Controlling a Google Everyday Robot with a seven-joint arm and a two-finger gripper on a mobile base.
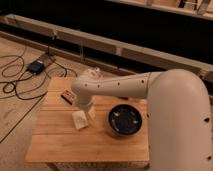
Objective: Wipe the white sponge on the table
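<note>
- White sponge (80,120) is lying flat on the table (75,147), a little left of the frame's centre and left of the tabletop's middle.
- It is showing as a small cream block, much smaller than the black bowl (111,119) sitting to its right; the two are lying near each other but apart.
- The gripper (89,111) is hanging down from the wrist joint at the middle of the frame, just above and to the right of the sponge, with its lower end coming right beside the sponge's upper right corner.
- Its fingers are standing apart and are clamping nothing; whether they are touching the sponge cannot be told.
- The white arm (125,87) is reaching in from the right edge of the frame, crossing above the bowl and bending down over the table's left half.
- A dark brown-red bar (67,95) is resting on the table's upper left part, just left of the wrist and above the sponge.
- Black cables (15,85) are trailing over the floor (15,120) at the left of the frame, running to a small dark box (36,66) in the upper left.
</note>
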